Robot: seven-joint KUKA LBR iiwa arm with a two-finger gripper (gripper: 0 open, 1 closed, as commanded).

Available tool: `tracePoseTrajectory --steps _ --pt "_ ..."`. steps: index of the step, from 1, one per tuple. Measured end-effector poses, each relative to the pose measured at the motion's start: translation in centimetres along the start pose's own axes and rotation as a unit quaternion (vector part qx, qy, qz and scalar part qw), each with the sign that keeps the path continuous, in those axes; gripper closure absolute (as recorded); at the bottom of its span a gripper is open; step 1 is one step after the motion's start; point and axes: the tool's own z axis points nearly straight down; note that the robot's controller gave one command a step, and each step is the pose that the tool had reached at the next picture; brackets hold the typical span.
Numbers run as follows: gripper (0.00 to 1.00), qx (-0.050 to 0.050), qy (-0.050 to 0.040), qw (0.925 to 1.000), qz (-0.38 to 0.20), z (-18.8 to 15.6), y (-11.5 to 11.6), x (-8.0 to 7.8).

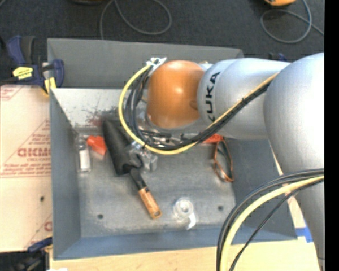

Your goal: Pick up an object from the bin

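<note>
Open room: we see bare bin point(101, 208) floor near-left and centre-right.
Gripper point(145, 158): mid-bin under the orange cover point(172, 95); apart or together, we cannot tell.
Nearest things: long black object point(114, 143) just beside its left; wooden-handled tool point(147, 199) just below.

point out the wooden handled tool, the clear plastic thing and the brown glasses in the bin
wooden-handled tool point(150, 202): camera view, on its wooden handle.
clear plastic piece point(183, 210): camera view, on its round middle.
brown glasses point(222, 165): camera view, on the middle of the frame.
</note>
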Motion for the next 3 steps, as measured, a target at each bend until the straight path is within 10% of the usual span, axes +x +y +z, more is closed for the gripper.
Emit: tracePoseTrajectory --steps 3 --pt "1.00 -0.001 0.0014 1.0000 0.002 -4.4 0.0 0.0"
